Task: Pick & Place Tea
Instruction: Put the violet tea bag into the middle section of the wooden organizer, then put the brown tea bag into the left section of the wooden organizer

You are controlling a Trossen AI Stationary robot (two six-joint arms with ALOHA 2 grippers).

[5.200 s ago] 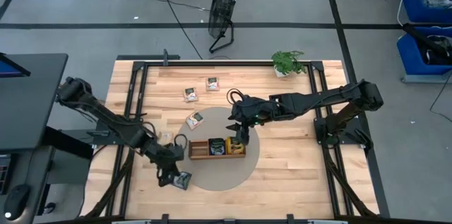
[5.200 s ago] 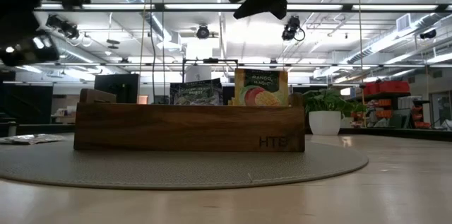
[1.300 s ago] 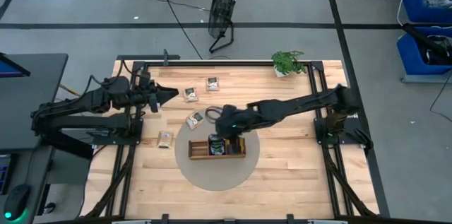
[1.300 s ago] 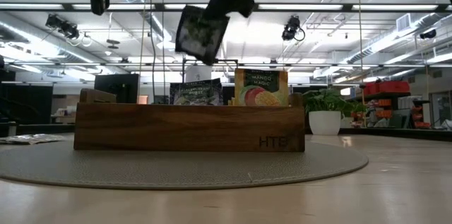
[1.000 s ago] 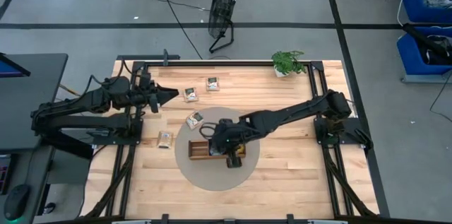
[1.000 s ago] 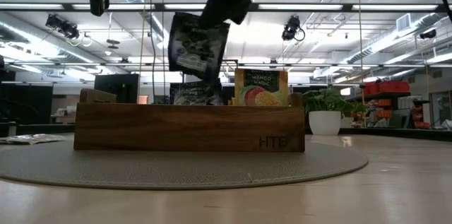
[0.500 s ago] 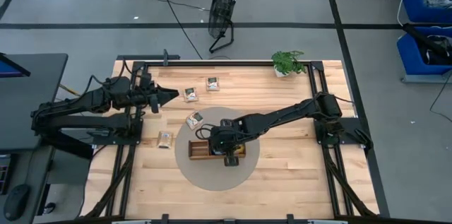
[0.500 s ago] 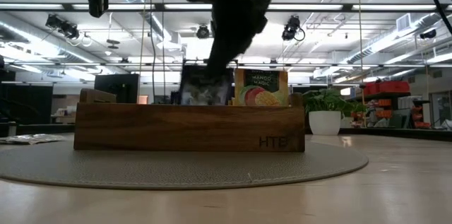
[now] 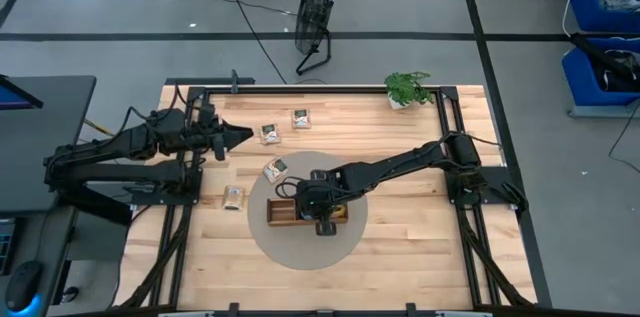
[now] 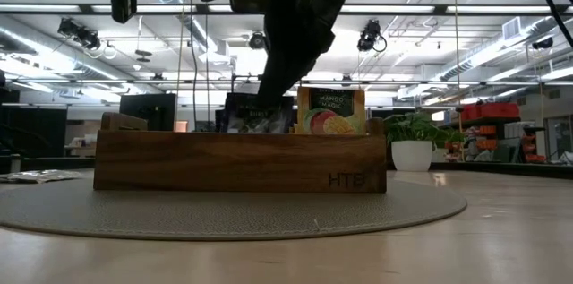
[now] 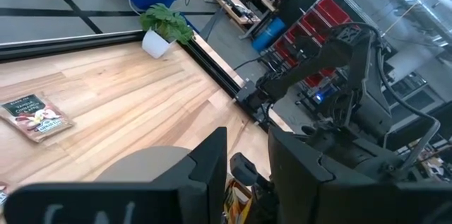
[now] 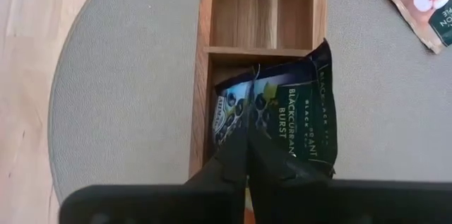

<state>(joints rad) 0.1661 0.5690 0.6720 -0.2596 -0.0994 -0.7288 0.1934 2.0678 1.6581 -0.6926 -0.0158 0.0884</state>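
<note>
Two sachets in the tray's (image 12: 205, 75) middle compartment, my right gripper (image 12: 244, 160) pinched on the dark one (image 12: 296, 118), four beige sachets (image 9: 276, 169) loose on the table (image 9: 420, 247), my left gripper (image 9: 238, 134) hovering, fingers narrowly parted.

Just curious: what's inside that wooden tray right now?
The wooden tray holds dark Blackcurrant sachets in its middle compartment, gripped by the right gripper. A mango sachet stands beside them. One end compartment looks empty; the gripper hides the rest.
</note>
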